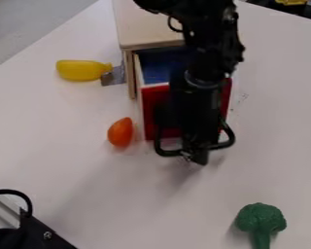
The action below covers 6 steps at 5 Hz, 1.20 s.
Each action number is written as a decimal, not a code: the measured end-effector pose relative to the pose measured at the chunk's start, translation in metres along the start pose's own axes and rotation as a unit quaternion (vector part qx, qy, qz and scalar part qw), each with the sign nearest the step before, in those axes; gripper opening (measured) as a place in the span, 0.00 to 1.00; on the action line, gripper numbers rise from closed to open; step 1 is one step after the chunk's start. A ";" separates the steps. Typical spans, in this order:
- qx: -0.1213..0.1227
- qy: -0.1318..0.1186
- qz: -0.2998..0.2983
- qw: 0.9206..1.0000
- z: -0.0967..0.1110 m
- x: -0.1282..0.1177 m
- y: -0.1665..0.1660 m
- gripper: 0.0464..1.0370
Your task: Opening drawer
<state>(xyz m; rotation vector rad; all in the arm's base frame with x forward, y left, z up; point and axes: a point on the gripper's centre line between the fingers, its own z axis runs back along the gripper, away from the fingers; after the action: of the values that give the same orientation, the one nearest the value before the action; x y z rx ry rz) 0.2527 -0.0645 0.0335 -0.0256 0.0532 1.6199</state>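
Broccoli [261, 220] lies nearest, at right. Beyond it, the black gripper [196, 154] hangs before the red-fronted drawer [157, 104]; whether spread or pressed together, I cannot tell. An orange piece [120, 132] sits just left; farther back, a yellow piece [81, 70], then the wooden cabinet [145, 24] from which the drawer juts open.

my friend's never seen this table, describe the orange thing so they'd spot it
Find the wooden box with its red-fronted drawer pulled out. Just left of that drawer in the picture lies a small orange lump, unlike the yellow one.
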 end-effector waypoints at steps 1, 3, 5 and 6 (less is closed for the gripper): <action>-0.023 -0.013 -0.098 0.995 0.007 0.000 -0.012 0.92; -0.062 -0.026 -0.253 0.965 0.038 0.003 -0.042 0.96; -0.096 -0.001 -0.434 0.896 0.089 -0.003 -0.055 0.96; -0.122 0.012 -0.485 0.866 0.124 -0.012 -0.057 0.96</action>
<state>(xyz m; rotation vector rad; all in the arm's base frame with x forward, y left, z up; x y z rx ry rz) 0.3119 -0.0679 0.1567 -0.2330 -0.1315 0.6008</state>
